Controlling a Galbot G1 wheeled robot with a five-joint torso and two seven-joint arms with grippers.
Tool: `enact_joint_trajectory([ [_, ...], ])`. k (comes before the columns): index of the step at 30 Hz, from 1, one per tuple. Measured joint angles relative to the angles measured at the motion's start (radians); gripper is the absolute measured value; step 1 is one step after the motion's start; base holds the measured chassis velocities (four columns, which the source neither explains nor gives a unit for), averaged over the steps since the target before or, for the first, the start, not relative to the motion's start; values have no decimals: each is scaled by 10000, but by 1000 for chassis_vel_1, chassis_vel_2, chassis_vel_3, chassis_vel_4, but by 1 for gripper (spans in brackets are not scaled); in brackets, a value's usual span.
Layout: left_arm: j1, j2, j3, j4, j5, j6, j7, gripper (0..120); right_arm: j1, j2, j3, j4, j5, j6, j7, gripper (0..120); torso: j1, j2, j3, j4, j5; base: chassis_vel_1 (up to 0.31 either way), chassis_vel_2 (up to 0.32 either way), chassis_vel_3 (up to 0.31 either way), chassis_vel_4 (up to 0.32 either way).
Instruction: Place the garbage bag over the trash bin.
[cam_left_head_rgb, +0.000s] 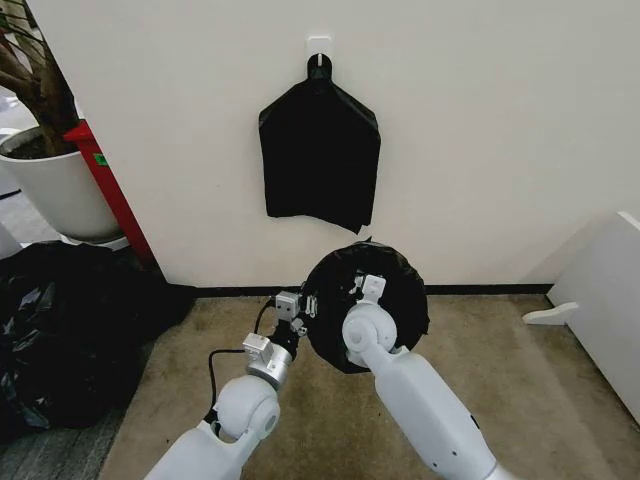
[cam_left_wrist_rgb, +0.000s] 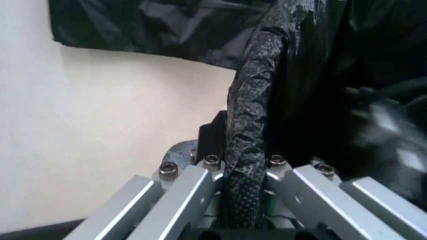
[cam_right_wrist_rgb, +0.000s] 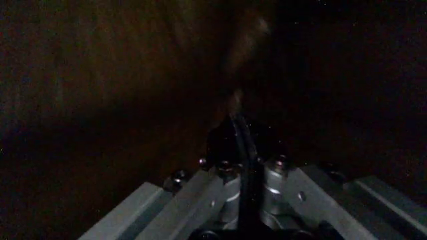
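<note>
Garbage bag: the glossy black garbage bag (cam_left_head_rgb: 365, 305) already covers the round mouth of the trash bin, which stands on the carpet against the wall, at 6 o'clock from the flat black bundle (cam_left_head_rgb: 320, 155) on its white hook (cam_left_head_rgb: 319, 45). No white of the bin shows under the film.
Left gripper: the left gripper (cam_left_head_rgb: 300, 305) sits at the bag's 9 o'clock edge; in the left wrist view its fingers are pinched on a rolled fold of the garbage bag (cam_left_wrist_rgb: 250, 145).
Right gripper: the right gripper (cam_left_head_rgb: 368, 287) reaches into the bag's mouth; in the right wrist view its fingers are nipped on a thin pleat of dark film (cam_right_wrist_rgb: 241, 165).
Risk: I judge the thin plastic may tear or slip off the rim if either arm pulls unevenly, and a hard tug could tip the light bin.
Nearby: a heap of black bags (cam_left_head_rgb: 70, 330) lies at 9 o'clock, well apart.
</note>
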Motion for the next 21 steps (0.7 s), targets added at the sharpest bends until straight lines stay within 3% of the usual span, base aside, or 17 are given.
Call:
enact_joint_trajectory([
  [7, -64, -69, -66, 117, -5, 2, -80, 2, -182, -44, -183, 314, 248, -23, 171, 0, 0, 0, 0, -1, 0, 0, 0, 0, 0],
  [21, 227, 197, 331, -709, -16, 2, 122, 2, 269, 226, 612, -1424, -490, 26, -345, 0, 0, 0, 0, 0, 1, 0, 0, 0, 0],
])
